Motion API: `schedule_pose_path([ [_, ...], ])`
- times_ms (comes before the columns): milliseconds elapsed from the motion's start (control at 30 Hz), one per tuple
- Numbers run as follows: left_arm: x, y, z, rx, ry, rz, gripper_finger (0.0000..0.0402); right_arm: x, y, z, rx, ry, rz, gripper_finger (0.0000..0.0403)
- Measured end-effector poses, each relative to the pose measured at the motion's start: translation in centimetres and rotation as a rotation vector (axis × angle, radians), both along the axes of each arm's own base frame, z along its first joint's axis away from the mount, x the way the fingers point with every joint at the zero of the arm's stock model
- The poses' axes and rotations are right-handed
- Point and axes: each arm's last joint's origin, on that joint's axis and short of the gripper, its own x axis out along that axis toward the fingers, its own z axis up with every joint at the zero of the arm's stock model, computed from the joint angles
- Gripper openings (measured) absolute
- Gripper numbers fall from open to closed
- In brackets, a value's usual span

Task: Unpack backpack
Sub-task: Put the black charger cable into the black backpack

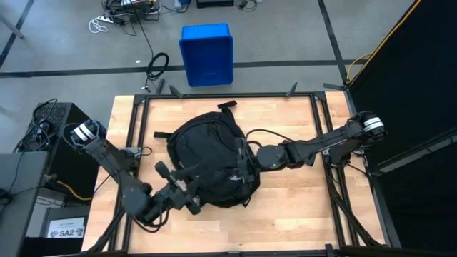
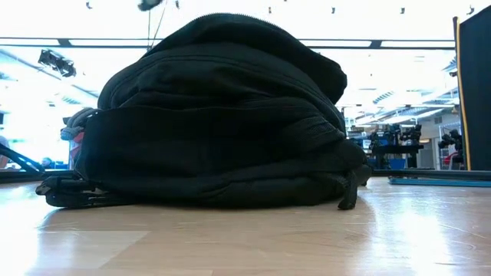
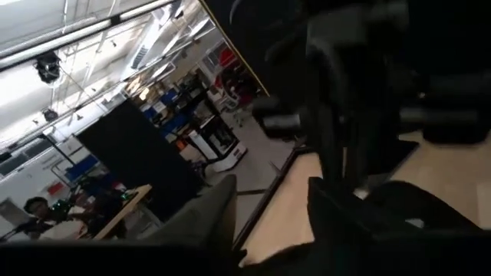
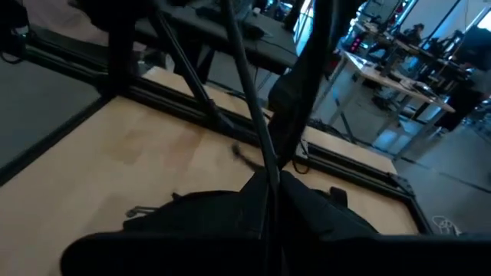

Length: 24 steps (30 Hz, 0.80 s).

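While nothing is seen unpacked beside the backpack (image 1: 211,160), the right hand (image 1: 251,158) is clenched above it; the left hand's (image 1: 187,194) grip cannot be told.

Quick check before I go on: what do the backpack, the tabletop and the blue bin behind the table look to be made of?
Backpack: black woven fabric, matte, by its soft folds and slumped, rounded shape in the low view.
Tabletop: light wood planks, smooth, slightly glossy finish; board seams show and it reflects light in the low view.
Blue bin: probably moulded plastic, from its uniform colour and rigid, straight edges.
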Motion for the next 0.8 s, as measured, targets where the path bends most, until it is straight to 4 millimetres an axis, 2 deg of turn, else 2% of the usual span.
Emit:
schedule_pose_path([
  [167, -0.4, -0.6, -0.3, -0.023, -0.017, -0.018, 0.0159, -1.7, 1.2, 1.3, -0.023, -0.001, -0.009, 0.0],
  [333, -0.3, -1.0, -1.7, -0.039, -0.029, -0.037, 0.0163, -3.8, 2.3, 2.3, -0.067, 0.021, -0.052, 0.0],
  [433, 0.0, -1.4, -3.1, -0.064, -0.023, -0.168, 0.0163, -5.1, 2.9, 2.6, -0.079, 0.053, -0.068, 0.0],
  [533, 0.7, -1.2, -4.4, -0.178, -0.003, -0.328, 0.0163, -6.2, 3.6, 2.9, -0.079, 0.069, -0.067, 0.0],
  [700, 2.7, -0.3, -7.7, -0.236, 0.108, -0.334, 0.0163, -7.3, 4.7, 3.0, -0.064, 0.081, -0.041, 0.0],
  [800, 3.9, 0.0, -8.9, -0.274, 0.148, -0.362, 0.0166, -7.7, 5.2, 3.0, -0.076, 0.085, -0.051, 0.0],
])
